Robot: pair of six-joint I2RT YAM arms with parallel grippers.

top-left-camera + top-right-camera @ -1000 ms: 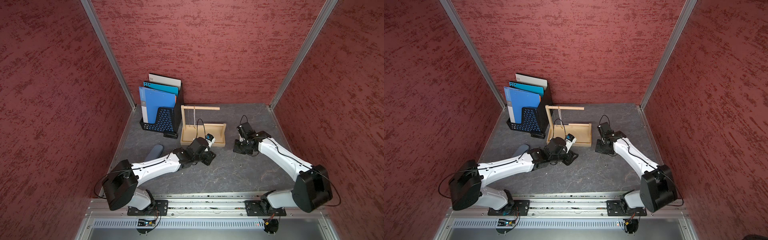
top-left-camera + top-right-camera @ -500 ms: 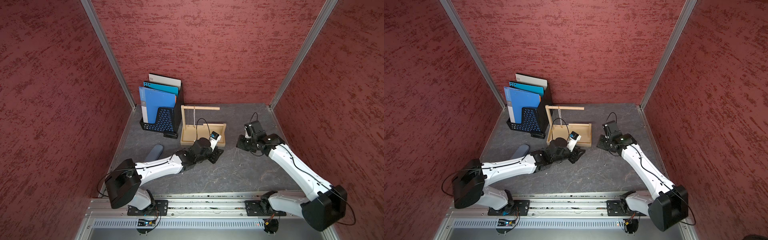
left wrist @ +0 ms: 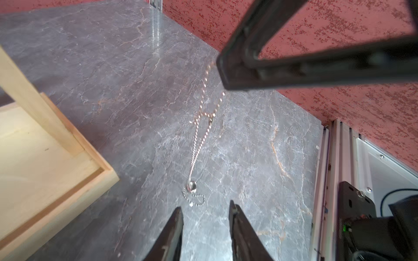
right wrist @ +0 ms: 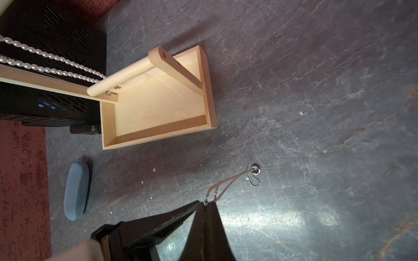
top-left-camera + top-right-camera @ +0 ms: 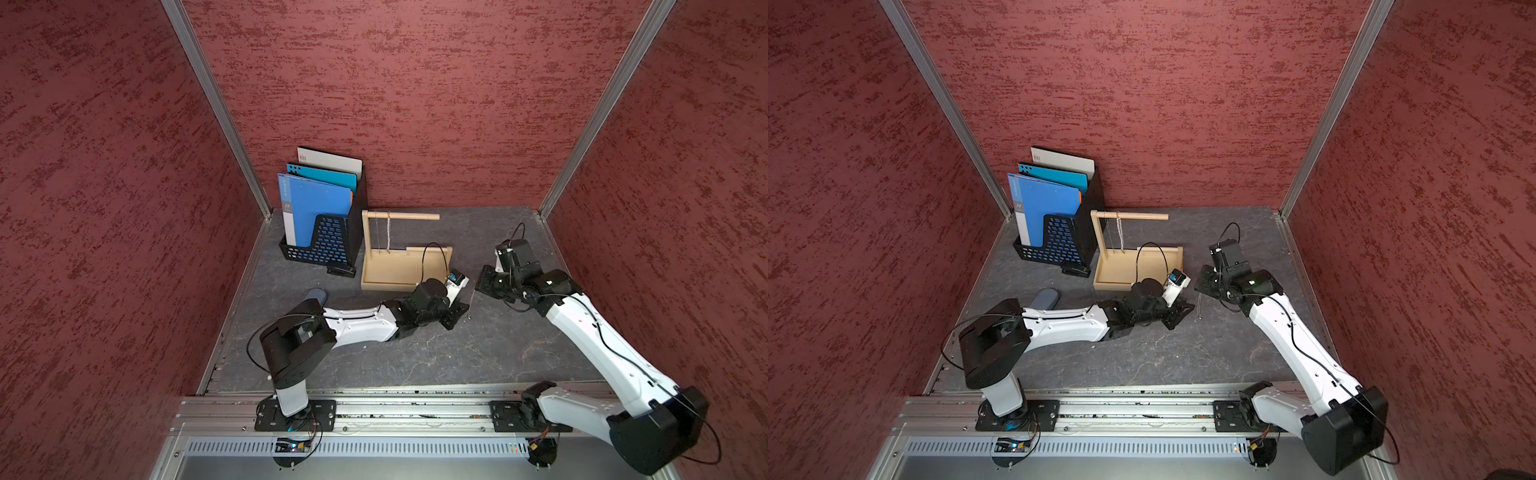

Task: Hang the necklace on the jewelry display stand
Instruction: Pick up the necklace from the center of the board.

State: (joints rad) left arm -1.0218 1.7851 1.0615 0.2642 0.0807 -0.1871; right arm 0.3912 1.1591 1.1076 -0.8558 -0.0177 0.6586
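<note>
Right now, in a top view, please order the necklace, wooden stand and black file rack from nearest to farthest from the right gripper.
1. The necklace: hangs from the shut right gripper itself.
2. The wooden stand: just to its left.
3. The black file rack: beyond the stand, at the back left corner.

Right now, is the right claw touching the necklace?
Touching. In the right wrist view the necklace runs into the shut tips of the right claw, and both strands are pinched there.
</note>
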